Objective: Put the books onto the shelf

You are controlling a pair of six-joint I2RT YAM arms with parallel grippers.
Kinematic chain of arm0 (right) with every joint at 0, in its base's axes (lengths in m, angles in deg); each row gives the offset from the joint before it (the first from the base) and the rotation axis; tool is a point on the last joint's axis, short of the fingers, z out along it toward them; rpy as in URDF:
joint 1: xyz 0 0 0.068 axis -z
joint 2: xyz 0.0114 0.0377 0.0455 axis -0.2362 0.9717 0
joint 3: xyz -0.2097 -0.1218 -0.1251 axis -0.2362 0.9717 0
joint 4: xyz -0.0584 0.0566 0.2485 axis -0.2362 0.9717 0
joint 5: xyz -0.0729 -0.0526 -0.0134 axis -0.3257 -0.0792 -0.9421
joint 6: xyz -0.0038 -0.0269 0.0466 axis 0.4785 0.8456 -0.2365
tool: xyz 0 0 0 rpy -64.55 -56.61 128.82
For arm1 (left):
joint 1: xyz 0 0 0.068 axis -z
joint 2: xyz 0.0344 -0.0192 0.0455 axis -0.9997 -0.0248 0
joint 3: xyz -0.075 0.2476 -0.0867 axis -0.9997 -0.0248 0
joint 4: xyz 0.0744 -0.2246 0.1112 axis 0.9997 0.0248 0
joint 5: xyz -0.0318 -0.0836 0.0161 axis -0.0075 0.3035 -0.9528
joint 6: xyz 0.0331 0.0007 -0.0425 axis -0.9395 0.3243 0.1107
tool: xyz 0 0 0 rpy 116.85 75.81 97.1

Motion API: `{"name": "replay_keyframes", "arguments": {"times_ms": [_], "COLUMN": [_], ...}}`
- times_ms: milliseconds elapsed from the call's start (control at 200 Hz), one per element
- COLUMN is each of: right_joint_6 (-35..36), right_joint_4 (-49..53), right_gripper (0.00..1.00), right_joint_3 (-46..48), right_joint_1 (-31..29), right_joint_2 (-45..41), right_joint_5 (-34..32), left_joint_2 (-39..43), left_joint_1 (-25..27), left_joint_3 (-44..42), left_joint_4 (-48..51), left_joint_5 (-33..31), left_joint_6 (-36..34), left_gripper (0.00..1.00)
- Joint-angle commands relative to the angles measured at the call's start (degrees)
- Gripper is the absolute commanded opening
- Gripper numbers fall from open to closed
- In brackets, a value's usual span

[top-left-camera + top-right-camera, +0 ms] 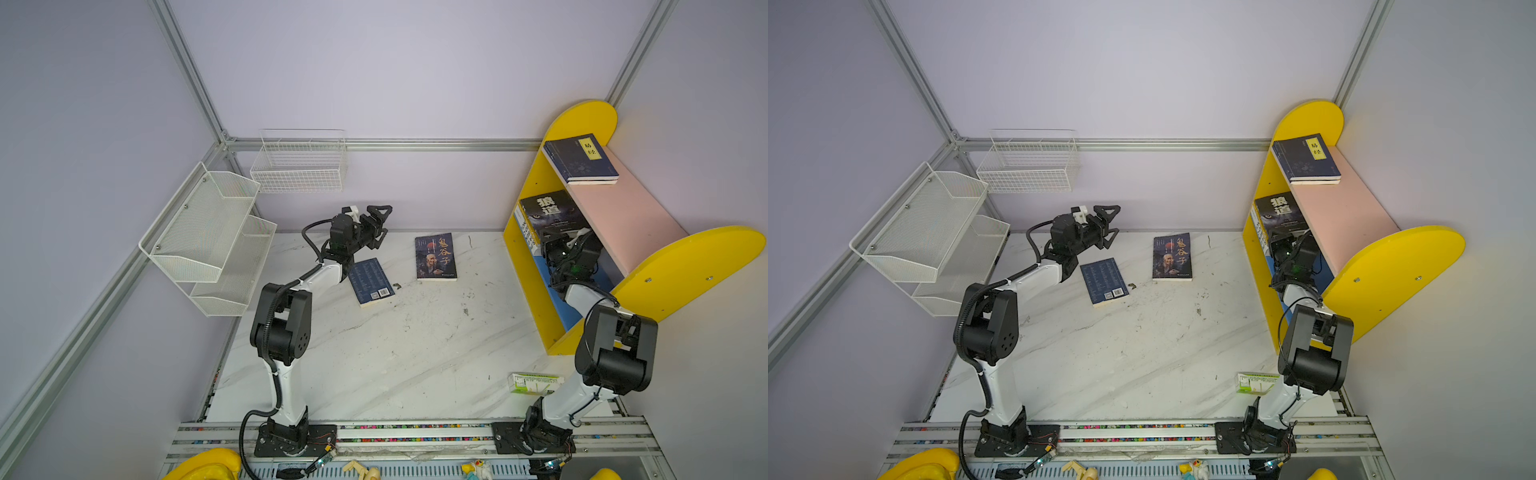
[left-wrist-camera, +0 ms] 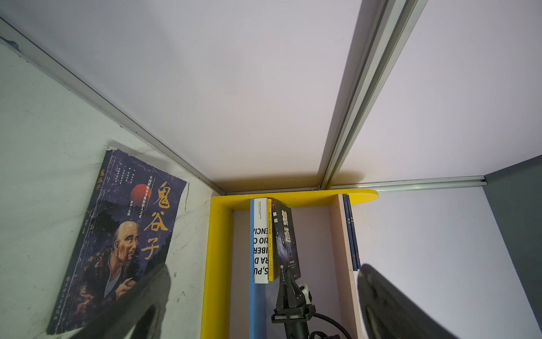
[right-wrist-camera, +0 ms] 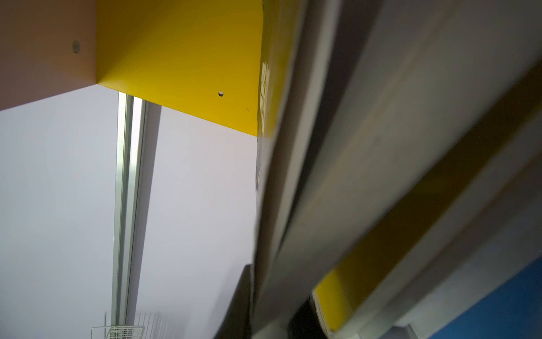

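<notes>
**Containers.** Wooden shelf with yellow rounded side panels, pink upper board and blue lower board [image 1: 521,282], standing at 3 o'clock on the white marbled surface [image 1: 415,353].
- Upper board: navy paperback with yellow label [image 1: 579,160] lying flat at the far end. The left wrist view shows two navy spines there.
- Lower board, far end: large white paperback with black lettering [image 2: 260,211], thin yellow paperback [image 2: 271,258] and dark wolf-cover paperback [image 1: 548,212], side by side on edge. The wolf-cover paperback is tilted, with its cover showing.

**Surroundings.**
- Near 12 o'clock on the surface: dark paperback with an old man on its cover [image 1: 435,257], face up.
- Toward 8 o'clock from it, and apart from it: navy paperback lying barcode side up [image 1: 371,281].
- At 9 o'clock: white mesh tiered rack [image 1: 208,241].
- At 11 o'clock: white wire basket [image 1: 299,162].
- At 5 o'clock: small green-and-white box [image 1: 534,382], partly behind the right arm.

**Arms.**
- The right arm reaches under the pink board into the lower compartment. The right gripper [image 2: 289,281] pinches the near edge of the wolf-cover paperback.
- The left arm is bent at the elbow. The left gripper [image 1: 384,226] is raised near the back wall and points toward 3 o'clock, fingers spread wide in the air. In the top left view its wrist overlaps a corner of the barcode-side navy paperback.
</notes>
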Motion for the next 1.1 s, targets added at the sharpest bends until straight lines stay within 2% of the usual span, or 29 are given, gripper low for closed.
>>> {"name": "replay_keyframes", "arguments": {"times_ms": [0, 105, 195, 375, 505, 735, 1095], "right_joint_6": [0.47, 0.02, 0.6, 1.98, 1.87, 3.13, 7.77], "right_joint_4": [-5.2, -5.36, -2.46, 5.25, 8.58, 13.65, 25.77], "right_gripper": [0.04, 0.04, 0.13, 0.19, 0.35, 0.49, 0.58], "right_joint_3": [-2.1, -2.2, -3.28, -4.49, -5.6, -6.67, -9.05], "right_joint_1": [0.13, 0.0, -0.24, -0.66, -0.63, -0.67, -1.36], "right_joint_2": [0.79, 1.61, 1.78, 0.17, 0.14, -1.16, -4.88], "right_joint_5": [-0.4, -0.78, -0.91, -2.27, -2.69, -4.3, -6.98], "left_joint_2": [0.1, 0.25, 0.21, -0.16, -0.66, -0.42, -0.25], "left_joint_1": [-0.33, -0.33, -0.33, -0.33, -0.27, -0.24, -0.24], "left_joint_3": [-2.33, -2.73, -2.9, -3.04, -2.84, -4.14, -5.44], "left_joint_4": [-3.07, -3.17, -3.22, -3.49, -3.93, -4.39, -4.65], "left_joint_5": [0.45, 0.24, 0.23, 0.22, 0.43, 0.73, 1.48], "left_joint_6": [0.57, 0.61, 0.79, 1.28, 2.04, 2.58, 3.21], "left_gripper": [0.98, 0.98, 0.98, 0.98, 0.98, 0.98, 0.98]}}
